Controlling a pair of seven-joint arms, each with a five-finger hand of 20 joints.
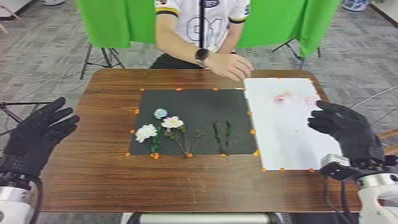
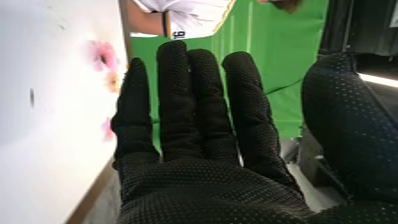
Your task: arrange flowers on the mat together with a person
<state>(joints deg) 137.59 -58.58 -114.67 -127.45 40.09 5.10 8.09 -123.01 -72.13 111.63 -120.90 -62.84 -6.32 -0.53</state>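
Our chief worry is a clash of hands: the person's hand (image 1: pixel 229 66) is over the far side of the work, near where the dark mat (image 1: pixel 200 102) meets the white sheet (image 1: pixel 275 135), so if we both went for the pink blooms (image 1: pixel 282 98) on that sheet at once, we could bump each other. Those blooms look light and low, and a glove coming down too flat might push them along instead of lifting them, or drag the sheet and pull at the orange tabs (image 1: pixel 252 132) by its edge. On the near part of the mat lie the two white flowers (image 1: pixel 172 122), the pale blue flower (image 1: pixel 161 113) and the green stems (image 1: pixel 222 137); we judge that a low sweep across from the right could catch the thin stalks and spoil the layout, since leaves and stems lie close together there. As for our right hand (image 2: pixel 213 185), it is wide open, fingers straight and thumb held well away from them, with nothing in its grasp; in the head view it hangs by the right edge of the white sheet, near the blooms, though we cannot tell quite how high above the table (image 1: pixel 178 185). Our left hand (image 1: pixel 40 131) is loosely open too, off the table's left side, empty and well apart from the flowers.
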